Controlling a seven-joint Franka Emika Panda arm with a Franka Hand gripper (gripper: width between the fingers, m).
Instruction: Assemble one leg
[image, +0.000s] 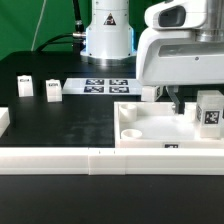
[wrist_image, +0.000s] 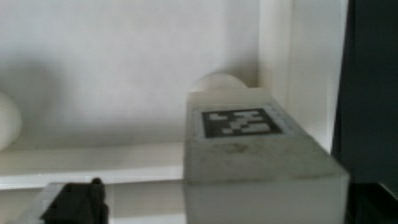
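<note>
White leg (wrist_image: 253, 150) bears black-and-white square tag (wrist_image: 242, 122); no readable writing.

Both pictures are small and coarse, with fine detail lost. In the exterior view the light is bright and even; the white tray-like part (image: 150, 128) glares against the black table (image: 60, 125), and the tray's edges nearest the camera look soft. Beyond the tray, the background is dim green. In the wrist view the leg (wrist_image: 249, 140) is blurred, its tag smeared; grey shadow pools on the white surface beside the leg.
</note>
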